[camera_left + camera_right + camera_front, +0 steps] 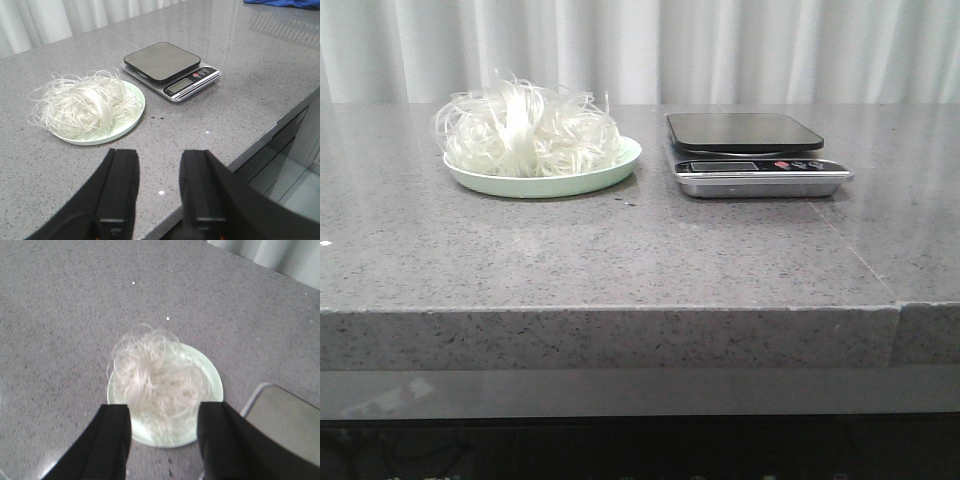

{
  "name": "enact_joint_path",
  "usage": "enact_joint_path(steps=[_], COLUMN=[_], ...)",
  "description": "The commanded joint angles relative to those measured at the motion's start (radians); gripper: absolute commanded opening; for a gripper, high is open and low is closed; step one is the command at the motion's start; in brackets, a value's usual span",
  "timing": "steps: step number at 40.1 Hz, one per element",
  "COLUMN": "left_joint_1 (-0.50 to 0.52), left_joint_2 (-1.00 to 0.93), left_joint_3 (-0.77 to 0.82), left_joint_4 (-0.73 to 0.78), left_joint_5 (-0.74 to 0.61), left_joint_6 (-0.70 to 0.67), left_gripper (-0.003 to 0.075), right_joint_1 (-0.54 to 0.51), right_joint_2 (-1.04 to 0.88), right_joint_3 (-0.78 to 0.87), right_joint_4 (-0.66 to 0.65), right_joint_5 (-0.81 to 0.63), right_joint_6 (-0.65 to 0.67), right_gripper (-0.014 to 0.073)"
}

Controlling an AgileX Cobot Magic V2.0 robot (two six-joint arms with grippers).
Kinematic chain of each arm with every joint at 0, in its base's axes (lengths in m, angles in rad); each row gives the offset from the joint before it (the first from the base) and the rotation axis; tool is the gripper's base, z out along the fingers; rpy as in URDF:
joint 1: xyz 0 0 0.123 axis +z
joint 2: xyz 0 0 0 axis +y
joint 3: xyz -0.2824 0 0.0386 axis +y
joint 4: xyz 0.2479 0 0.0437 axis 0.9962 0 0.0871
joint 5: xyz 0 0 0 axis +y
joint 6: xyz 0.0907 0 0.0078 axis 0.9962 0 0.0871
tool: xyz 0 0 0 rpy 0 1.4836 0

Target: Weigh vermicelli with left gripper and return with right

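Note:
The vermicelli (528, 128) is a fluffy pile of thin white strands lying on a pale green plate (620, 166) at the back left of the grey counter. A kitchen scale (745, 132) with a dark platform stands just right of the plate. Neither arm shows in the front view. In the left wrist view my left gripper (159, 162) is open and empty, hovering over the counter's near edge, short of the vermicelli (82, 102) and scale (161, 61). My right gripper (164, 415) is open and empty, high above the vermicelli (155, 372) and plate (210, 375).
The counter's front edge (620, 310) runs across the front view, with a seam (898, 300) at the right. White curtains (640, 50) hang behind. A blue cloth (285, 3) lies at the counter's far end in the left wrist view. The scale's corner (285, 415) shows beside the plate.

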Motion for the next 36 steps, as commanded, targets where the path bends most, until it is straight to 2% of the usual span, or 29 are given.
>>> enact_joint_path(steps=[1, 10, 20, 36], left_joint_1=[-0.008, -0.008, -0.008, -0.008], left_joint_2=[0.006, 0.006, 0.006, 0.006], left_joint_3=[-0.027, -0.027, -0.027, -0.027], left_joint_4=[-0.009, -0.009, -0.009, -0.009], left_joint_5=[-0.075, -0.075, -0.075, -0.075], left_joint_6=[-0.005, -0.005, -0.005, -0.005], left_gripper=[0.0312, 0.0312, 0.0312, 0.0312], right_joint_1=[-0.001, -0.003, -0.004, -0.004], right_joint_2=[-0.154, -0.401, -0.661, -1.002], right_joint_3=[0.115, 0.414, 0.667, 0.922], right_joint_4=[-0.029, -0.045, -0.048, -0.082], right_joint_5=[-0.1, -0.121, -0.094, -0.011], right_joint_6=[0.0, 0.0, 0.041, 0.041], right_gripper=[0.0438, 0.0438, 0.0438, 0.0438])
